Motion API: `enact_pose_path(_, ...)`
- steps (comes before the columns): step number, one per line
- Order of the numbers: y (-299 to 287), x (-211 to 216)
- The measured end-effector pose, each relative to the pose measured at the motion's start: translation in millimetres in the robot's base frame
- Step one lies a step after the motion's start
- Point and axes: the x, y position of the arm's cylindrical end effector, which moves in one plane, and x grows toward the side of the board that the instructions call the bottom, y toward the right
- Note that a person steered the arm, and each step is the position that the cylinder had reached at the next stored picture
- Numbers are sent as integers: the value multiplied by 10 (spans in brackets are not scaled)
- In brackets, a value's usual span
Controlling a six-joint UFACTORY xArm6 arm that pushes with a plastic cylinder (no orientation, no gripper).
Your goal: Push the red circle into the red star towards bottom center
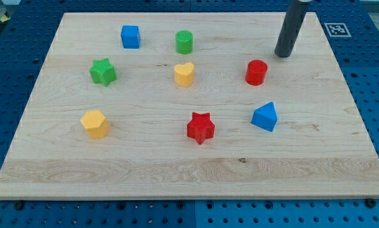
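The red circle (256,72) stands on the wooden board (189,171) at the view's upper right. The red star (201,127) lies below and to the left of it, near the bottom centre. My tip (282,55) is on the board just above and to the right of the red circle, a short gap away and not touching it.
A blue triangular block (265,117) lies right of the red star. A yellow heart (184,74) sits left of the red circle. A green cylinder (184,42), a blue cube (130,36), a green star (102,71) and a yellow hexagon (94,123) lie further left.
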Motion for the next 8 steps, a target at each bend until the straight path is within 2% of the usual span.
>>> enact_pose_path(1, -32, 108)
enact_pose_path(4, -462, 89)
enact_pose_path(8, -488, 285)
